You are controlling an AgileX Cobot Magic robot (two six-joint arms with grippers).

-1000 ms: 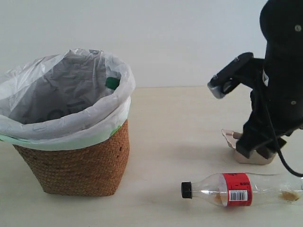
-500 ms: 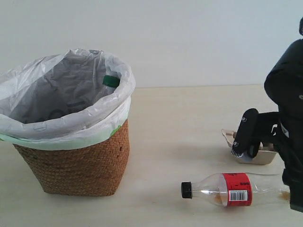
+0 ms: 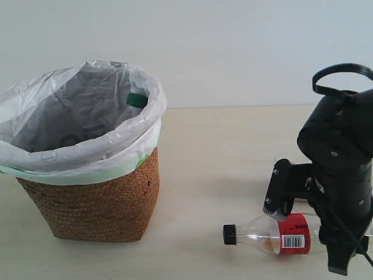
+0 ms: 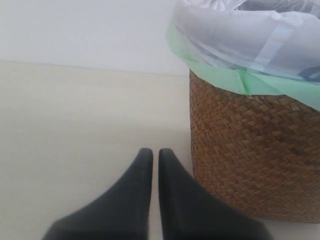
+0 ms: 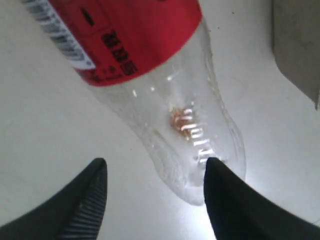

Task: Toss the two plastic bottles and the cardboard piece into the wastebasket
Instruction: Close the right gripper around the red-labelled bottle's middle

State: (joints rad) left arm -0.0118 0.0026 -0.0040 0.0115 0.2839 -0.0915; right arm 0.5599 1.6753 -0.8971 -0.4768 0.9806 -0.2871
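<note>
The wastebasket stands at the left, and the green-cap bottle leans inside it against the bag. The black-cap bottle lies on the table with its cap toward the basket. The right arm hangs over this bottle's base end. My right gripper is open, its fingers standing either side of the clear base of the bottle without closing on it. A grey edge of the cardboard piece shows beside the bottle; the arm hides it in the exterior view. My left gripper is shut and empty, low beside the wastebasket.
The white bag folds over the basket's rim, with a green band below it. Bare table lies between the basket and the right arm. A pale wall stands behind.
The right arm came down and forward from the cardboard piece to the black-cap bottle, and now covers the cardboard. The green cap in the basket shifted slightly.
</note>
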